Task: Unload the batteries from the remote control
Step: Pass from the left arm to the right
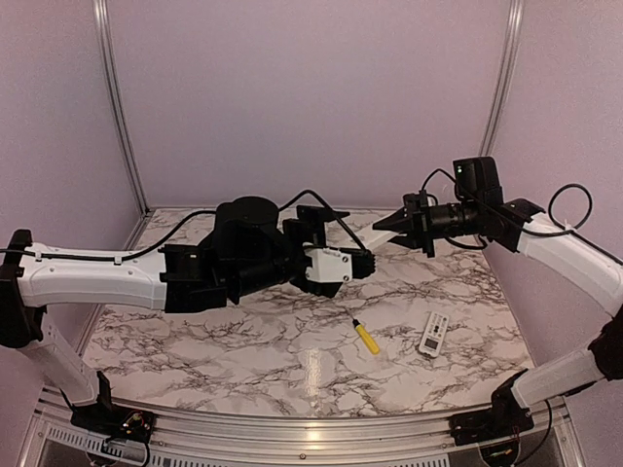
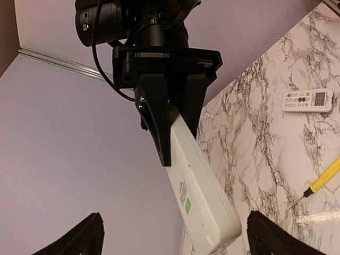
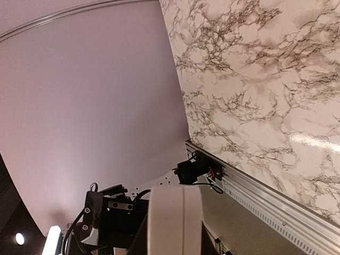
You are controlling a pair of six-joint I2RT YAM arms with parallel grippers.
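Right pincer (image 1: 401, 225) pinching remote control (image 2: 201, 197) in mid-air; left pincer (image 2: 176, 231) spread.
No batteries visible out yet; unloading seems barely begun.

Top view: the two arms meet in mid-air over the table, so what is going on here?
The right gripper holds a white remote by one end, up off the marble table. The remote's free end points between the fingers of the left gripper, which are spread wide and not touching it. A second remote and a yellow screwdriver lie on the table near the right arm. No batteries show in any view, so the unloading looks not yet begun.
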